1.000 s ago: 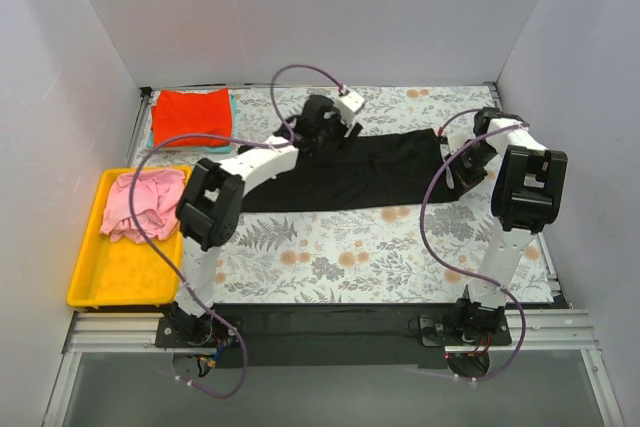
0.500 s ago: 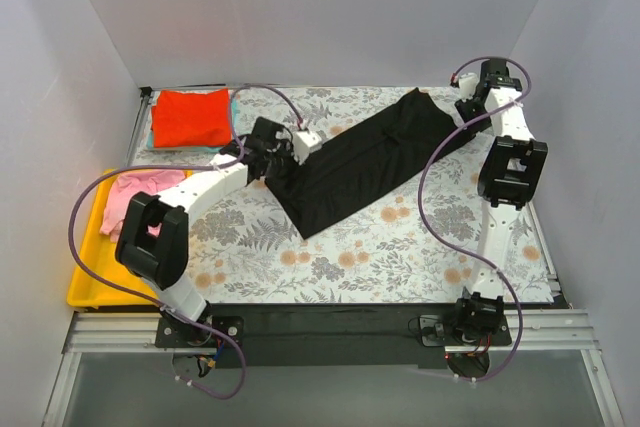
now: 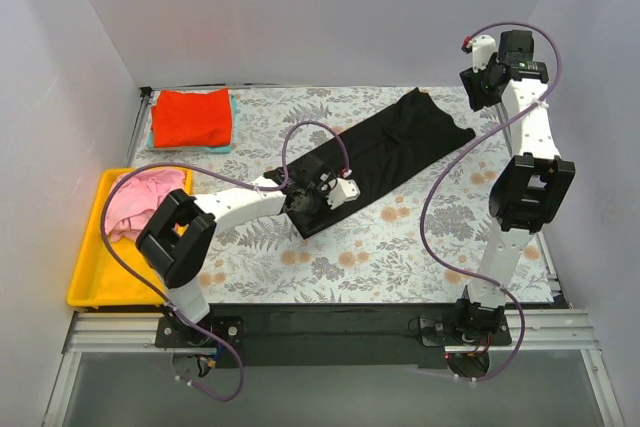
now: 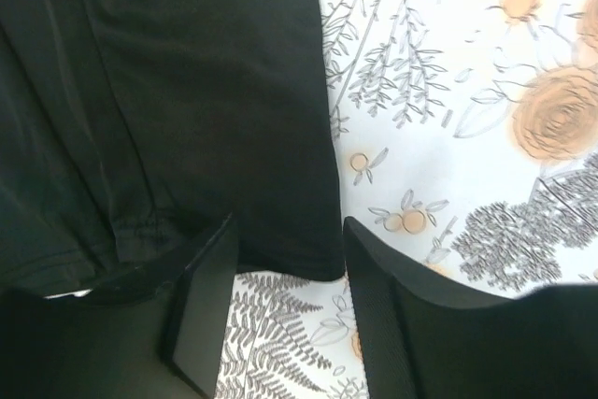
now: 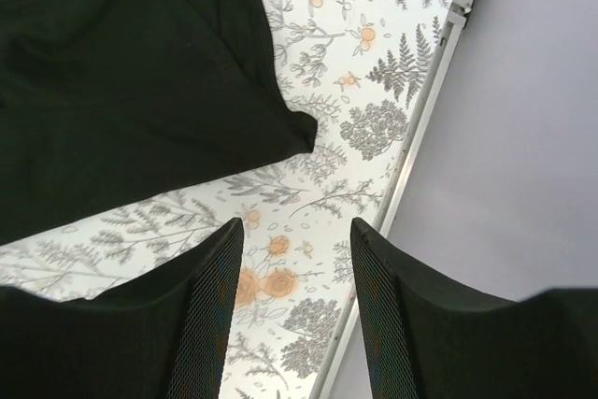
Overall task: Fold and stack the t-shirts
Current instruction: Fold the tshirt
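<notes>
Black t-shirt lies flat on the bench as a long strip, with its long axis running near-left to far-right. Left gripper is low at the near-left end, jaws about half apart either side of the hem corner, nothing pinched. Right gripper hangs high over the far-right end, jaws parted and empty. Left arm is nearer the cloth. Red-orange t-shirt sits folded at far left
</notes>
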